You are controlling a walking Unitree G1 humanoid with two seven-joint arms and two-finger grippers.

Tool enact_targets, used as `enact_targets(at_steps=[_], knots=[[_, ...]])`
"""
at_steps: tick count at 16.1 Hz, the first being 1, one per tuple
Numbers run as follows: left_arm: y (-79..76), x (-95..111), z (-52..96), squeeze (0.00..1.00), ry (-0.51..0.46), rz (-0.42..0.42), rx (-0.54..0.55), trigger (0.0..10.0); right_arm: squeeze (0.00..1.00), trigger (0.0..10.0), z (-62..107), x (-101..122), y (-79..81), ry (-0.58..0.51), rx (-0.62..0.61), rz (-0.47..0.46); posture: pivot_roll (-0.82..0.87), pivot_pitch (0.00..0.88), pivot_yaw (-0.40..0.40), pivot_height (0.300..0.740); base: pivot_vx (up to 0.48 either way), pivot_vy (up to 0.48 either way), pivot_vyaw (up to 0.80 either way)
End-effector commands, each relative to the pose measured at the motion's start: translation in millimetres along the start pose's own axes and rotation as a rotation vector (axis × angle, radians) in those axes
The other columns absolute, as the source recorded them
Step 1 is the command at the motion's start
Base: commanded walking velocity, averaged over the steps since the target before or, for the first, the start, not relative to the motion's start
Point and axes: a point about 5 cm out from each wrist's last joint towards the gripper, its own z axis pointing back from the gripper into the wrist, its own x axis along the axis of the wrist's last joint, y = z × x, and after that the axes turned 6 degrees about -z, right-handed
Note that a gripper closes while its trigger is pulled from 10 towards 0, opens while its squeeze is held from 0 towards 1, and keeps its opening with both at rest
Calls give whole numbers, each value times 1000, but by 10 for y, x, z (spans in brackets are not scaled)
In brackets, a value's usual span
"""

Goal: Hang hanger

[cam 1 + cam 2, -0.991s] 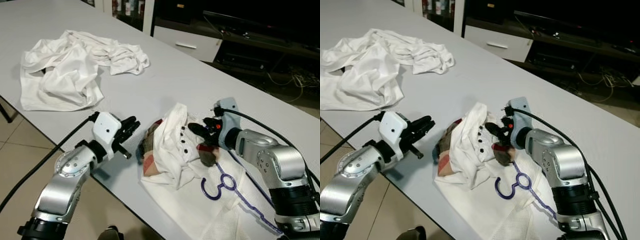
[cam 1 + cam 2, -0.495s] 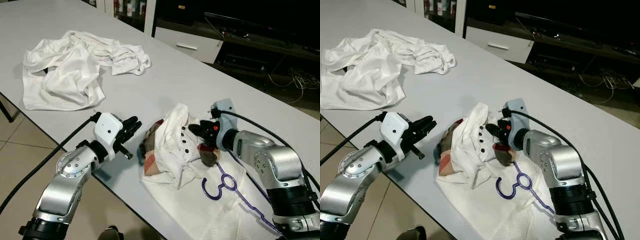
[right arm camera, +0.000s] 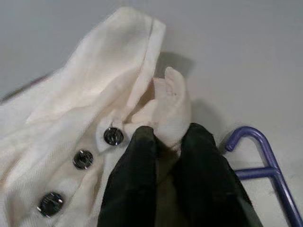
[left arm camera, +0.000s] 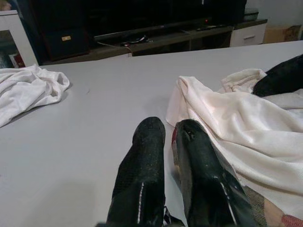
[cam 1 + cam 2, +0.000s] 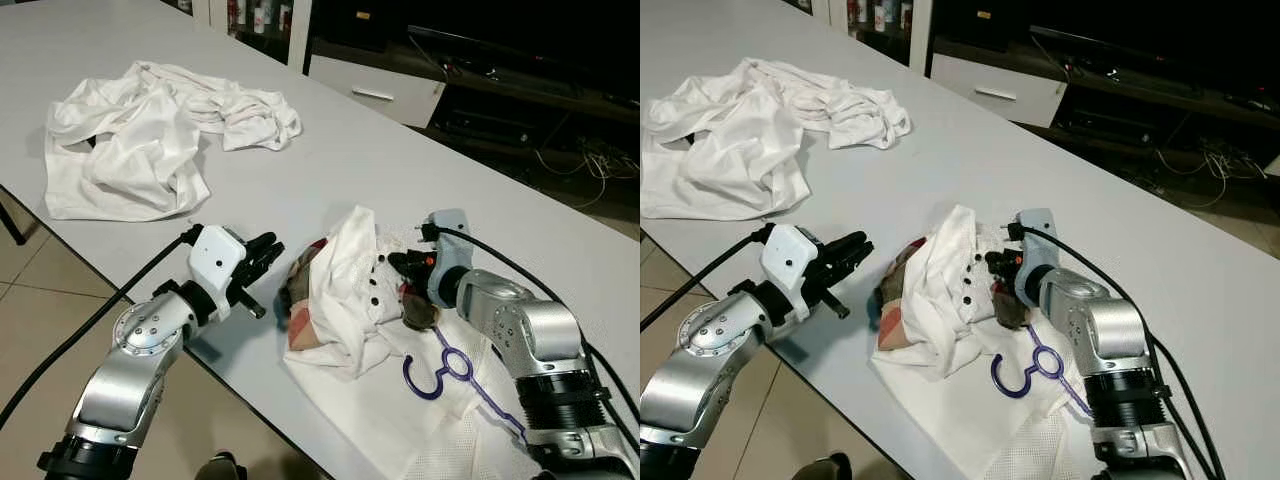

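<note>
A purple hanger (image 5: 440,372) lies flat on white cloth on the grey table (image 5: 380,170), its hook beside a crumpled white shirt (image 5: 345,290) with dark buttons. The hanger's far end runs under my right arm. My right gripper (image 5: 405,268) is down on the shirt's collar. In the right wrist view it (image 3: 165,137) is shut on a fold of the white cloth, with an end of the hanger's arm just beside it. My left gripper (image 5: 262,252) hovers at the table's front edge, left of the shirt, shut on nothing (image 4: 163,137).
A heap of white garments (image 5: 150,130) lies at the table's far left. Behind the table stand a dark TV cabinet (image 5: 500,80) and a white drawer (image 5: 375,85). Tiled floor (image 5: 40,300) lies below the front edge.
My right gripper has sunk lower into the shirt's collar and its forearm has drawn in closer. The left arm has stayed put.
</note>
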Motion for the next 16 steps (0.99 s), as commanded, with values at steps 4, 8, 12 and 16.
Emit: enact_targets(at_steps=[4, 8, 12, 16], knots=[[-33, 3, -44, 0, -6, -8, -28, 10000, 0, 0, 22, 172, -64, -111, -13, -68, 68, 91, -160, 740, 0, 0, 0], [-23, 2, -53, 0, -8, -12, -27, 10000, 0, 0, 49, 178, -42, -102, 50, -23, 69, 87, -158, 740, 0, 0, 0], [2, 27, -43, 0, -44, 71, 7, 10000, 0, 0, 141, 291, 12, -187, 171, -50, 73, 86, -158, 740, 0, 0, 0], [79, 25, -53, 0, -77, 180, 66, 10000, 0, 0, 384, 516, 118, -301, 424, -105, 68, 82, -149, 740, 0, 0, 0]])
